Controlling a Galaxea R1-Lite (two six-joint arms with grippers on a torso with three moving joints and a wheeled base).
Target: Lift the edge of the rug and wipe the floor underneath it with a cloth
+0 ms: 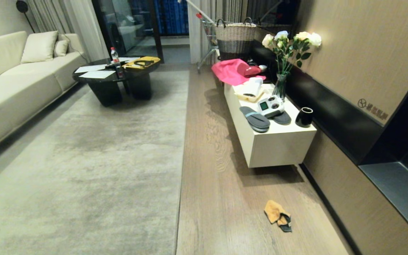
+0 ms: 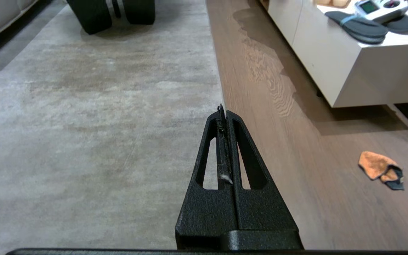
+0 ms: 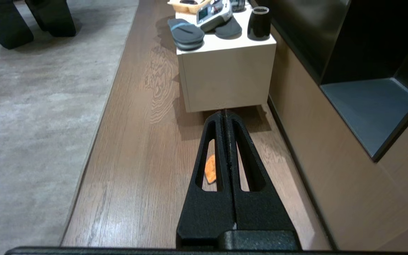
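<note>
From the head view, the big grey-beige rug fills the left and centre of the frame, and the rug edge runs straight from the upper middle down to the bottom, lying flat on the floor. The cloth sits crumpled on the bare planks at lower right, well apart from the rug, just in front of the white bench that carries grey slippers and a black cup; neither arm shows here. In the left wrist view, the left claw is clenched tight with nothing in it, hanging over the rug edge at centre frame, the cloth off at middle right. In the right wrist view, the right claw is likewise clenched and empty at centre, above the floor, and a bit of the cloth peeks through its finger slot.
</note>
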